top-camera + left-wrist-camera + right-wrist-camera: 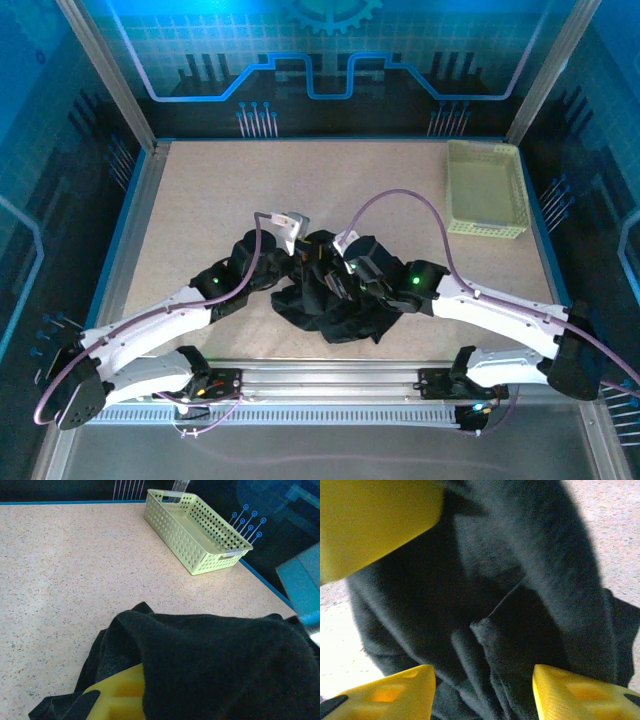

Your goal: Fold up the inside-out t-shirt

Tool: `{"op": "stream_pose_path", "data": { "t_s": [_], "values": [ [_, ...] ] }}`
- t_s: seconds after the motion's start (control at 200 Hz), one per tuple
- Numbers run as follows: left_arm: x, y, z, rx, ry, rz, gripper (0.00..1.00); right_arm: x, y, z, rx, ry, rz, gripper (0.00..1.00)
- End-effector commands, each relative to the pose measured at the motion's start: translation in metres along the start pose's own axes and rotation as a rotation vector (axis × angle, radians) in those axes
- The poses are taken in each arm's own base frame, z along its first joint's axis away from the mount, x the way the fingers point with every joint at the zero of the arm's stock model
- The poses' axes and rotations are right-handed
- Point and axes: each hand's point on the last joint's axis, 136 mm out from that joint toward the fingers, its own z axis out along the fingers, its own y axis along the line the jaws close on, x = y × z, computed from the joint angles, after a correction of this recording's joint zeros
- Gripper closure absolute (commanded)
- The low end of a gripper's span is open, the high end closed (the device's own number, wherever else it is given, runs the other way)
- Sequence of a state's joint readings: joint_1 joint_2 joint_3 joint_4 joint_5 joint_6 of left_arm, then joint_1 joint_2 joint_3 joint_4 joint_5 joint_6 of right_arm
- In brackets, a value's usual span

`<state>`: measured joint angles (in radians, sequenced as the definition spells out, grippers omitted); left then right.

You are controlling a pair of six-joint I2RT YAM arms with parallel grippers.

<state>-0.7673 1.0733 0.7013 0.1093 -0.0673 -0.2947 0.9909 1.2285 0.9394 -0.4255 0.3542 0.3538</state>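
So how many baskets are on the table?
1. The yellow-green basket sits at the far right corner of the table. No other basket shows, though the crumpled black t-shirt covers a patch near the middle.

Lit brightly and evenly from overhead; cast only soft shadows on the bench [200, 200]; blurred the black t-shirt [520, 605] in right wrist view.

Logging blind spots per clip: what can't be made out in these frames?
- Left wrist view: the t-shirt drapes the left gripper, hiding its grip.
- Top view: sleeves and collar lost in the bunched heap.
- Right wrist view: fabric too close and blurred; seams unreadable.
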Motion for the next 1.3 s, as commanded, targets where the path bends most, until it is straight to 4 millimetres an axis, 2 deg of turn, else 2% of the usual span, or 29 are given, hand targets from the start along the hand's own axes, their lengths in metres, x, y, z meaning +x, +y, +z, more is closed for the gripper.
{"op": "stream_pose_path", "data": {
  "t_s": [0.0,0.1,0.21,0.355,0.585,0.79,0.825,1.026,1.131,1.296],
  "values": [
    [-0.016,-0.007,-0.006,0.033,-0.031,-0.025,1.00,-0.023,-0.016,-0.003,0.080,-0.062,0.031,0.44],
    [-0.016,-0.009,-0.006,0.043,-0.030,-0.023,1.00,-0.025,-0.019,0.000,0.086,-0.060,0.053,0.46],
    [-0.017,-0.010,-0.006,0.046,-0.034,-0.026,1.00,-0.024,-0.025,0.006,0.122,-0.042,0.062,0.55],
    [-0.017,-0.006,-0.007,0.032,-0.033,-0.035,1.00,-0.024,-0.026,0.004,0.119,-0.045,0.054,0.73],
    [-0.019,0.010,-0.009,0.006,-0.034,-0.089,1.00,-0.024,-0.028,-0.014,0.050,-0.082,0.083,1.00],
    [-0.016,0.025,-0.009,-0.022,-0.017,-0.125,1.00,-0.033,-0.027,-0.037,-0.116,-0.167,0.184,1.00],
    [-0.016,0.028,-0.009,-0.025,-0.014,-0.134,1.00,-0.026,-0.026,-0.037,-0.143,-0.165,0.187,1.00],
    [-0.014,0.051,-0.010,-0.014,0.009,-0.241,1.00,-0.030,-0.014,-0.064,-0.315,-0.292,0.165,1.00],
    [-0.016,0.055,-0.010,0.025,0.007,-0.291,1.00,-0.030,-0.029,-0.070,-0.293,-0.339,0.209,1.00],
    [-0.019,0.047,-0.008,0.078,0.008,-0.300,1.00,-0.021,-0.065,-0.059,-0.190,-0.327,0.356,1.00]
  ]
}}
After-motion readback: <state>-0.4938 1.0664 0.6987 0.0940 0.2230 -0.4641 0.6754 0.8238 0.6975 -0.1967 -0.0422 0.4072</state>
